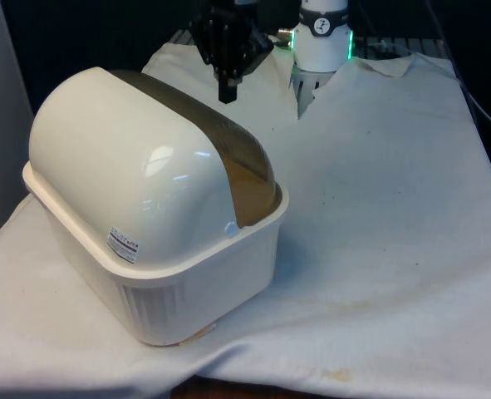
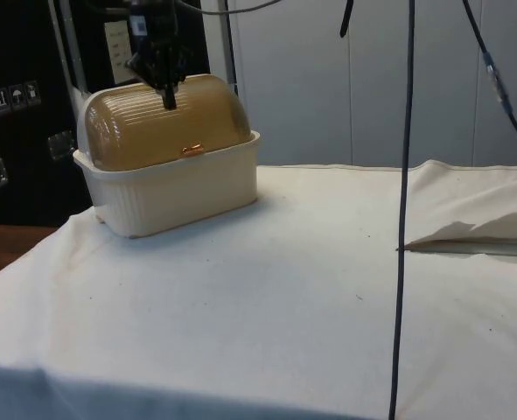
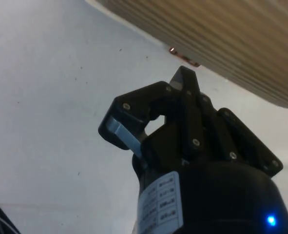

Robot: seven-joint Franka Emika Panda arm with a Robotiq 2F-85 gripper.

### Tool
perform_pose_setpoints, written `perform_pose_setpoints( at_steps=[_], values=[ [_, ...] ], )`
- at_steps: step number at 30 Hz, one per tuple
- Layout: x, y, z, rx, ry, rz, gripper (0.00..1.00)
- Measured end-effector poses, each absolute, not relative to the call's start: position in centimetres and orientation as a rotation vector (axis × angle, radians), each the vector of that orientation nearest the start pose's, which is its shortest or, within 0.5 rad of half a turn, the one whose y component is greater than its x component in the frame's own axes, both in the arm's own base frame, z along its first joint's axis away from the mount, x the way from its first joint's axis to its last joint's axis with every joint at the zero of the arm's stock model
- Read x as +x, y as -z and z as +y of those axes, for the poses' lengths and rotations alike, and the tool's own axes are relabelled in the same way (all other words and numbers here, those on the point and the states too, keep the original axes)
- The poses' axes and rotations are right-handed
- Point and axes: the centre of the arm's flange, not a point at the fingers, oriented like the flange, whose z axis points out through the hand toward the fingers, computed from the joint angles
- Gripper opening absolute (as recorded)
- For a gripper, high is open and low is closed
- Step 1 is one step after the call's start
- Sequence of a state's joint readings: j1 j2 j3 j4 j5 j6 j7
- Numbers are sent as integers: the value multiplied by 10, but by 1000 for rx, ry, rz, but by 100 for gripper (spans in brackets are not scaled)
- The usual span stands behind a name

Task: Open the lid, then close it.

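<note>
A cream bread box [image 1: 203, 274] stands on the white cloth at the front view's left, its white back shell towards that camera. Its brown ribbed roll lid [image 2: 166, 131] is down over the front, and the small orange handle [image 2: 192, 150] rests by the base's rim [image 2: 179, 188]. My black gripper [image 2: 168, 98] hangs out in front of the brown lid with its fingers pressed together and nothing between them. In the front view the gripper [image 1: 228, 90] is just behind the brown lid strip [image 1: 228, 158]. From the wrist, the fingertips [image 3: 185, 78] point near the handle [image 3: 182, 57] and lid [image 3: 231, 34].
A black cable [image 2: 405, 192] hangs down across the side view. The cloth has a raised fold [image 2: 468, 232] at that view's right. The box sits near the table's corner [image 1: 29, 208]. Open cloth [image 1: 378, 208] spreads across the front view's right.
</note>
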State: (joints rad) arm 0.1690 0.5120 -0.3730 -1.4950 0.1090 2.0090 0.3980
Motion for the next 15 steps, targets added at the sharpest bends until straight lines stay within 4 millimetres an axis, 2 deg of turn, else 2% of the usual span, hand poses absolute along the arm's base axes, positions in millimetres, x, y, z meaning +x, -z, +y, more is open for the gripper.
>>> perform_pose_setpoints(
  at_steps=[8, 10, 15],
  values=[
    [686, -393, -73, -3072, 15, 918, 0],
    [686, -393, -73, -3072, 15, 918, 0],
    [678, -393, -56, -3078, -4, 901, 0]
  ],
)
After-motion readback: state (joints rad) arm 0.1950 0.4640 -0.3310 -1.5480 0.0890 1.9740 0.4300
